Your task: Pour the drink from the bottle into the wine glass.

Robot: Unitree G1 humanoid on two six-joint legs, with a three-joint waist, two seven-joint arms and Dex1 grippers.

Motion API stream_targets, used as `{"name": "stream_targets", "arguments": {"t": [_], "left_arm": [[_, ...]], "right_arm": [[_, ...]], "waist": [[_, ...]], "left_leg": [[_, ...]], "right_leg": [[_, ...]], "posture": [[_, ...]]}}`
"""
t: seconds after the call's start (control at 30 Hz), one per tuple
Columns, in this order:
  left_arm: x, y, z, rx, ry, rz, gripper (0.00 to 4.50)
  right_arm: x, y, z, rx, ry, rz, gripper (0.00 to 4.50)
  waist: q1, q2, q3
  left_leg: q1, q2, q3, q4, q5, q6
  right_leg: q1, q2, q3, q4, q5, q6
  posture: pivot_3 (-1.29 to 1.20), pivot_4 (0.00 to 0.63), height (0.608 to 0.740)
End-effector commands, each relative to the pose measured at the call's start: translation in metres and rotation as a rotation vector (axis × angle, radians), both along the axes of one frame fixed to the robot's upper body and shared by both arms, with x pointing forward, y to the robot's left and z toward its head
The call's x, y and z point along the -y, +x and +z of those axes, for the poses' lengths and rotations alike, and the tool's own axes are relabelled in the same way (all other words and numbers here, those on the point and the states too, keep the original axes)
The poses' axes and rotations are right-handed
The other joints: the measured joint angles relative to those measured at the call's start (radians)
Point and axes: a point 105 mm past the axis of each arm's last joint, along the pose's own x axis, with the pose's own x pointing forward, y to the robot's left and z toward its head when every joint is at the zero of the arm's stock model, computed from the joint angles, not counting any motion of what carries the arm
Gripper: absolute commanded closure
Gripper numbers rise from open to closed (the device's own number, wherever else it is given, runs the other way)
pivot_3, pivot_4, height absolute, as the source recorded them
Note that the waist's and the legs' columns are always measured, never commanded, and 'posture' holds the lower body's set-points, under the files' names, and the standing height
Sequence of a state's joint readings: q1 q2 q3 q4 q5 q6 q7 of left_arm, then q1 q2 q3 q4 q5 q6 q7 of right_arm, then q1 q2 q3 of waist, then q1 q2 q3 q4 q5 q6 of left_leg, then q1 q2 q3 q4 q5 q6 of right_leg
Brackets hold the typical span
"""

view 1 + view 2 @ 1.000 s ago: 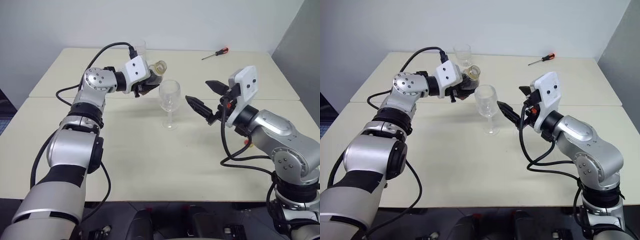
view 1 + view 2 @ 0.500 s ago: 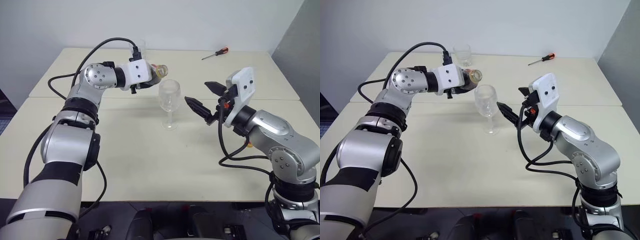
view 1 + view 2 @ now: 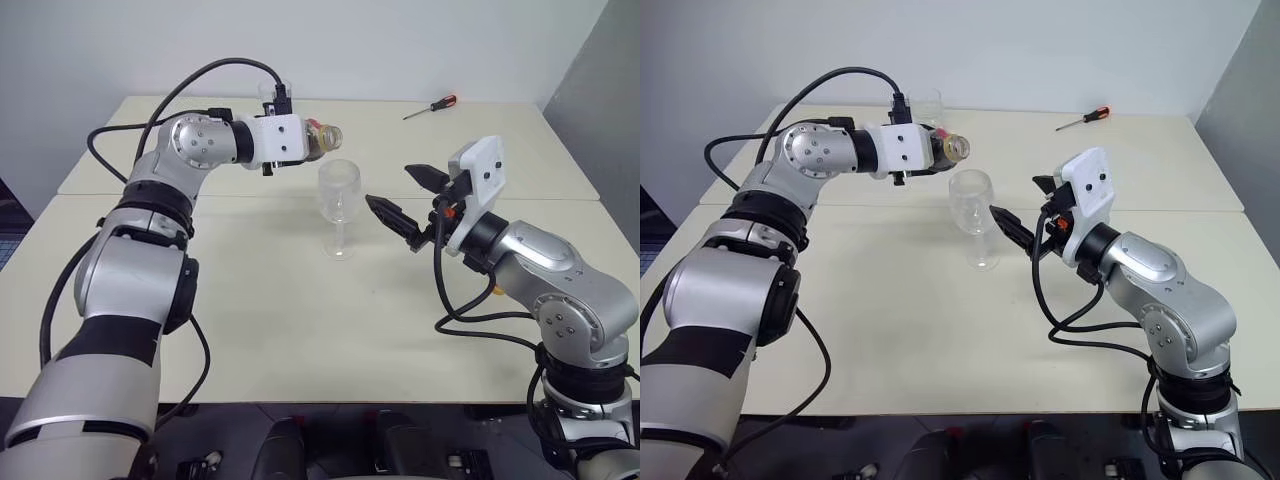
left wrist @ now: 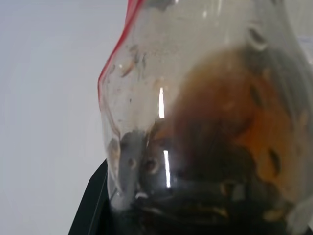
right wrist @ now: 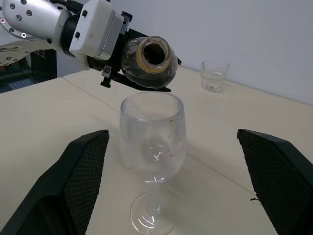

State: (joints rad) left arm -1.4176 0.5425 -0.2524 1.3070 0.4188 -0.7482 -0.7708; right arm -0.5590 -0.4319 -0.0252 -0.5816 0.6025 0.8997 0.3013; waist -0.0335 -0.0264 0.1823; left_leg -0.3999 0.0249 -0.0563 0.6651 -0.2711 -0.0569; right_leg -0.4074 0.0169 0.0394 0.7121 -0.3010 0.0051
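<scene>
My left gripper [image 3: 304, 148] is shut on the bottle [image 3: 322, 138], a small clear one lying almost on its side. Its open mouth with the tan ring [image 5: 149, 53] points toward my right arm, just above and behind the rim of the wine glass [image 3: 339, 195]. The drink [image 4: 195, 186] shows dark brown inside the bottle [image 4: 210, 127], and no stream leaves the mouth. The wine glass [image 5: 152, 132] stands upright on the table, its bowl clear with a few droplets. My right gripper [image 3: 388, 184] hangs open just right of the bowl, touching nothing.
A short clear tumbler [image 5: 214, 76] stands at the table's far side behind the bottle. A red-handled screwdriver [image 3: 430, 106] lies at the far right. The cream table [image 3: 300, 330] has a seam running across under the arms.
My left arm has lifted a little and rolled the bottle further onto its side, the mouth swinging toward the glass. The right gripper and the wine glass have stayed put.
</scene>
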Motion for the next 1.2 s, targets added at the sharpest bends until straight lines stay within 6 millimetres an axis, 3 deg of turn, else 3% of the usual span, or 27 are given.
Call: {"name": "stream_targets", "arguments": {"t": [0.03, 1.2], "left_arm": [[0.000, -0.003, 0.033, 0.108, -0.008, -0.009, 2.69], [-0.011, -0.005, 0.044, 0.250, 0.185, 0.014, 2.69]], "right_arm": [[0.000, -0.002, 0.013, 0.059, 0.015, 0.003, 0.00], [-0.004, 0.000, 0.009, 0.059, 0.024, 0.020, 0.00]], "waist": [[0.000, 0.000, 0.000], [0.000, 0.000, 0.000]], "left_leg": [[0.000, 0.000, 0.000, 0.000, 0.000, 0.000], [0.000, 0.000, 0.000, 0.000, 0.000, 0.000]], "right_leg": [[0.000, 0.000, 0.000, 0.000, 0.000, 0.000], [0.000, 0.000, 0.000, 0.000, 0.000, 0.000]], "posture": [[0.00, 0.150, 0.740], [0.00, 0.150, 0.740]]}}
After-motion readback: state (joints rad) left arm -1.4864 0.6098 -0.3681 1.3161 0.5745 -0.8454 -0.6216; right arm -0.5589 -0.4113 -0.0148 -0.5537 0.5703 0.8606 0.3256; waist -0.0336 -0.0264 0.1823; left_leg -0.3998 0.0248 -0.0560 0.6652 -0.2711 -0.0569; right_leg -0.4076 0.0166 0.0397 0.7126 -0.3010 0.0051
